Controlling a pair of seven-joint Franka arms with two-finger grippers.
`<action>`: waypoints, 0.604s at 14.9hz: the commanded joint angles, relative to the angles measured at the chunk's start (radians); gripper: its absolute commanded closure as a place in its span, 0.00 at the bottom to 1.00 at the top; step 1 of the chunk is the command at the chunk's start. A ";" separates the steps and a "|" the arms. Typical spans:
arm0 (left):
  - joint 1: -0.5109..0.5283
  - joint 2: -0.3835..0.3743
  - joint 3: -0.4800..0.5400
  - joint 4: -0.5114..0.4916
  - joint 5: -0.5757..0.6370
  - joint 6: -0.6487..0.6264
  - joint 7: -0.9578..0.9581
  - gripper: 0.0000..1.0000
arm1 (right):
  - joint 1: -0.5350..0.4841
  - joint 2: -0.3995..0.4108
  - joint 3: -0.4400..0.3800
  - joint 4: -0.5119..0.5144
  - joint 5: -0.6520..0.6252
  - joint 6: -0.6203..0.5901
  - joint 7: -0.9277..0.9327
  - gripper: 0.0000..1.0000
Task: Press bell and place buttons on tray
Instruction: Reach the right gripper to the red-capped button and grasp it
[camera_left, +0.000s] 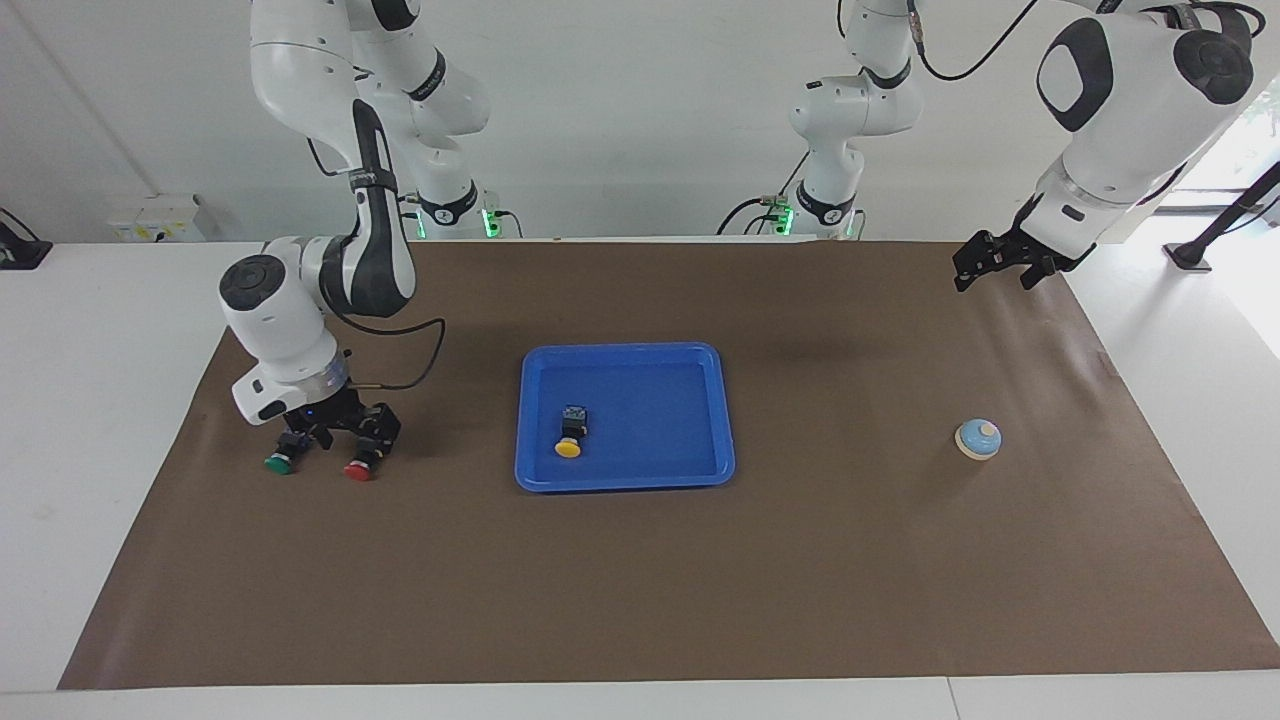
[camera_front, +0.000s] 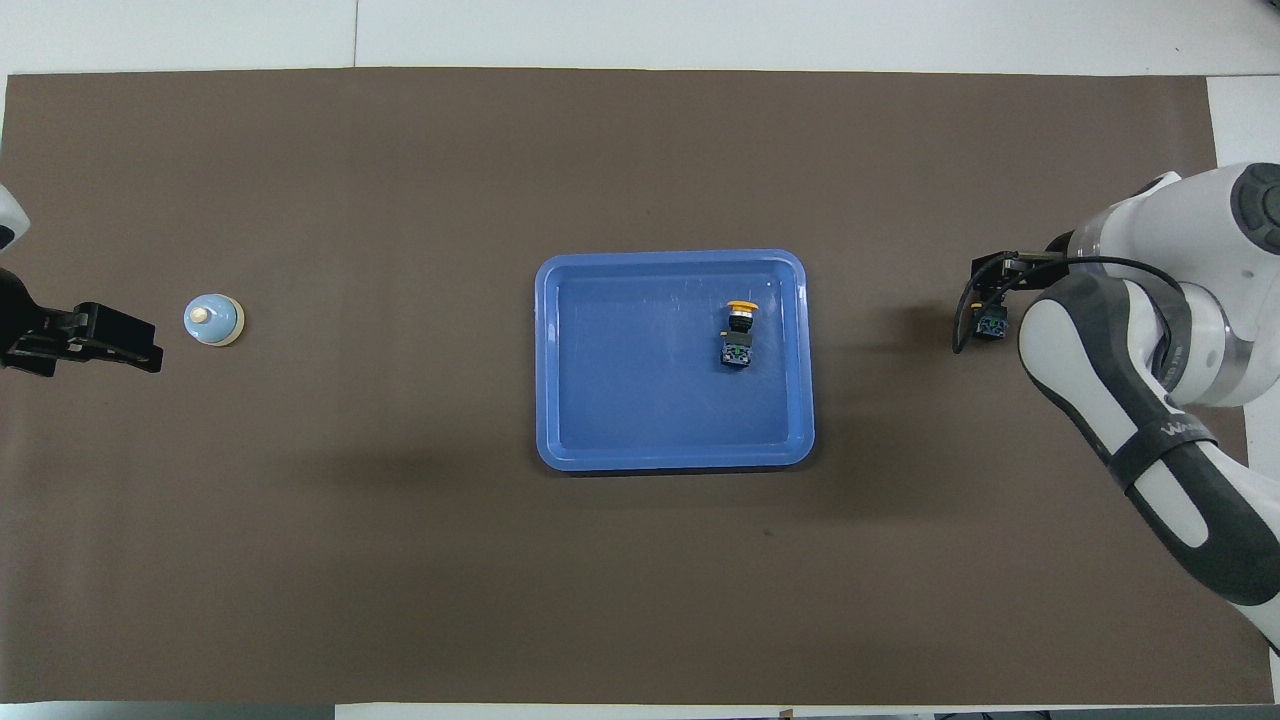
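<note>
Right hand (camera_left: 325, 440): low at the table (camera_left: 700, 580), at the right arm's end; its fingers stand apart, one over each of two buttons, with nothing in its grip.
Green button (camera_left: 280, 461): on its side on the table, cap pointing away from the robots, under the outer finger.
Red button (camera_left: 359, 468): on its side just beside the green one, toward the tray; same lie, long axis running near-to-far from the robots.
Key relation: both buttons lie directly below the right hand, so it must centre on one body and close across that body's short width. Which button it is aiming for cannot be told.
Yellow button (camera_left: 570, 436): already in the tray (camera_left: 690, 362), on its side.
Bell (camera_left: 978, 438): on the table at the left arm's end, well apart from the tray.
Left hand (camera_left: 1005, 262): raised at its own end; waiting, fingers apart and empty.
</note>
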 joint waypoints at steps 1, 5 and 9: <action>-0.004 -0.016 0.008 -0.014 -0.014 0.011 -0.006 0.00 | -0.025 -0.029 0.011 -0.098 0.000 0.098 -0.029 0.00; -0.004 -0.016 0.008 -0.014 -0.014 0.011 -0.006 0.00 | -0.021 -0.023 0.012 -0.099 0.011 0.100 -0.030 0.63; -0.004 -0.016 0.008 -0.014 -0.014 0.011 -0.006 0.00 | -0.010 -0.029 0.018 -0.068 0.014 0.039 -0.024 1.00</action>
